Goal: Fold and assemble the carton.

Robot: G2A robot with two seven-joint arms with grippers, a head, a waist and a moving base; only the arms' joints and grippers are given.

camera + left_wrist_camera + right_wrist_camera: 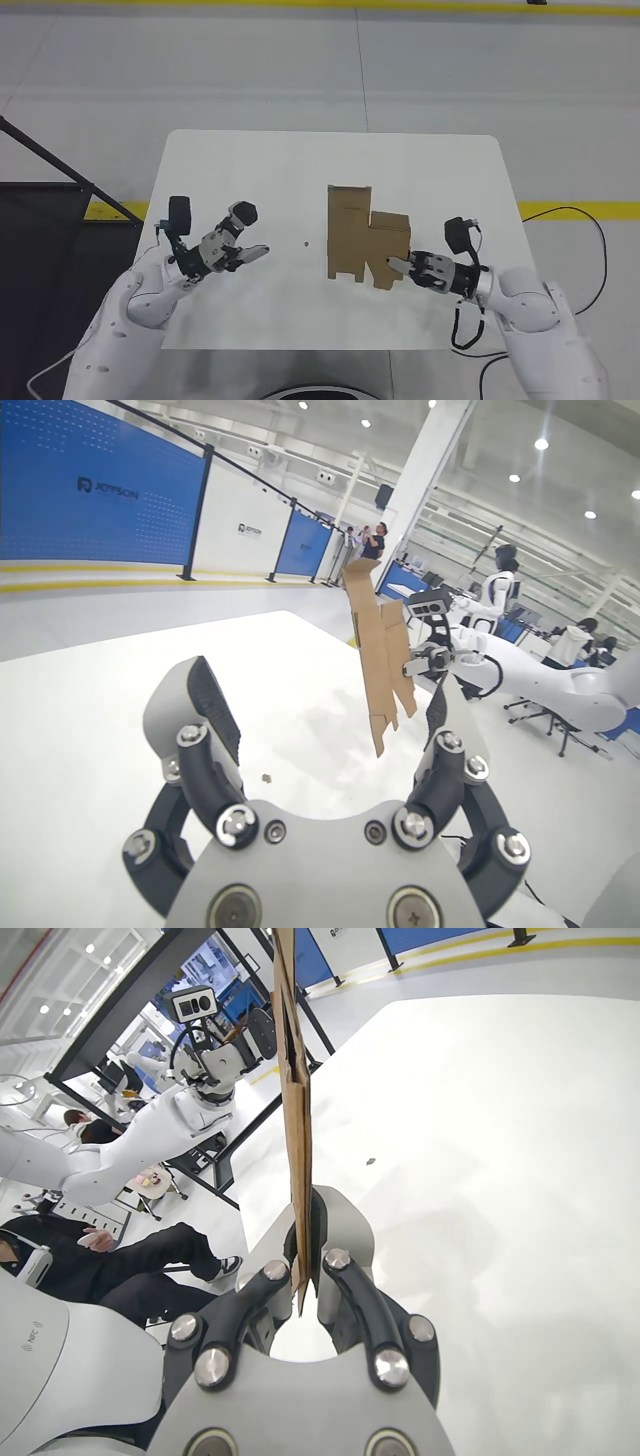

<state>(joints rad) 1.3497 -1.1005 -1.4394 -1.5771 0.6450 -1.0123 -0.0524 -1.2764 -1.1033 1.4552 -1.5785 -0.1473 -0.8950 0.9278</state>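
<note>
A flat, unfolded brown carton (358, 234) hangs above the white table (300, 170), right of centre, with flaps at both ends. My right gripper (403, 266) is shut on its near right corner; in the right wrist view the cardboard (295, 1093) runs edge-on out from between the fingers (320, 1223). My left gripper (250, 254) is open over the left part of the table, well apart from the carton. Its two fingers (215, 705) stand wide with nothing between them, and the carton (375, 650) hangs farther off, held by the other gripper (412, 667).
A small dark speck (304, 242) lies on the table between the two grippers. A black frame (50, 160) stands beside the table's left edge. Bare tabletop stretches behind the carton toward the far edge.
</note>
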